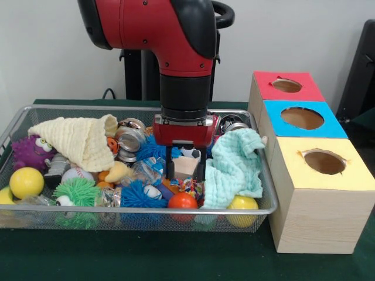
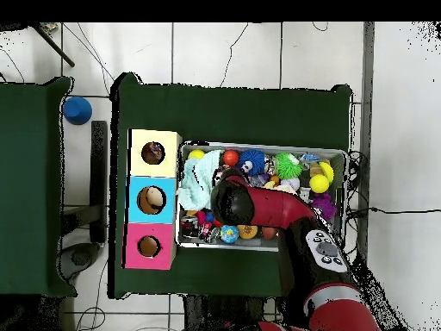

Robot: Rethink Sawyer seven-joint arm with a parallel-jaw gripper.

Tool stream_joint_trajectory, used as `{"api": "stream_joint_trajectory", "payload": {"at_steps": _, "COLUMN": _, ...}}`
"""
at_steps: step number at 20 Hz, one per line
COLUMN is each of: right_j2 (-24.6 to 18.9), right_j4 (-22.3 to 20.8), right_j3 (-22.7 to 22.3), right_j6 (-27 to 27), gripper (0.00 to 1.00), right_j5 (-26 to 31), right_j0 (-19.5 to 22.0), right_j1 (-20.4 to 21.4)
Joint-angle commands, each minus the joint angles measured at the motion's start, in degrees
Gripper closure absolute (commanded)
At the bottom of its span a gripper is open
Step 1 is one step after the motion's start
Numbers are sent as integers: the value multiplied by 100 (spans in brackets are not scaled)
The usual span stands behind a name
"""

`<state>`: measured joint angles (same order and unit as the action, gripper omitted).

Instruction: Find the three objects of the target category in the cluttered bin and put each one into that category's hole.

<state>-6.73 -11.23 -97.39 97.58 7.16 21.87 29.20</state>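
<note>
While lowered into bin [image 1: 12,126], tool [image 1: 183,171] straddles pale block [image 1: 185,165].

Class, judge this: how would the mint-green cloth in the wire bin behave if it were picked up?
The mint-green cloth lies crumpled and draped over the bin's rim, so it would probably sag limply. Its waffle weave suggests light weight and easy grip.

1. A plain pale wall [image 1: 53,58] is running behind the scene, evenly lit.
2. A dark green cloth is covering the bench [image 1: 176,257].
3. A white tiled floor [image 2: 258,52] is showing around it, with thin cables trailing across the tiles.
4. A second green-covered table [image 2: 30,181] is standing just beside the bench.
5. A blue round object [image 2: 77,109] is sitting on the floor between them.
</note>
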Motion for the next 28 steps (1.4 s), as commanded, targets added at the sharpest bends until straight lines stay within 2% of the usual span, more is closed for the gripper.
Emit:
{"api": "stream_joint_trajectory", "payload": {"at_steps": 1, "right_j2": 164, "right_j4": -88, "right_j3": -215, "right_j6": 945, "gripper": 0, "right_j5": -438, "right_j0": -16, "right_j1": -350}}
{"api": "stream_joint_trajectory", "payload": {"at_steps": 8, "right_j2": 141, "right_j4": 21, "right_j3": -226, "right_j6": 1036, "gripper": 0, "right_j5": -544, "right_j0": -22, "right_j1": -458}}
{"api": "stream_joint_trajectory", "payload": {"at_steps": 19, "right_j2": -306, "right_j4": 171, "right_j3": -399, "right_j6": 1294, "gripper": 0, "right_j5": -1164, "right_j0": 142, "right_j1": -607}}
{"api": "stream_joint_trajectory", "payload": {"at_steps": 28, "right_j2": -516, "right_j4": 209, "right_j3": -512, "right_j6": 1318, "gripper": 0, "right_j5": -1281, "right_j0": 231, "right_j1": -555}}
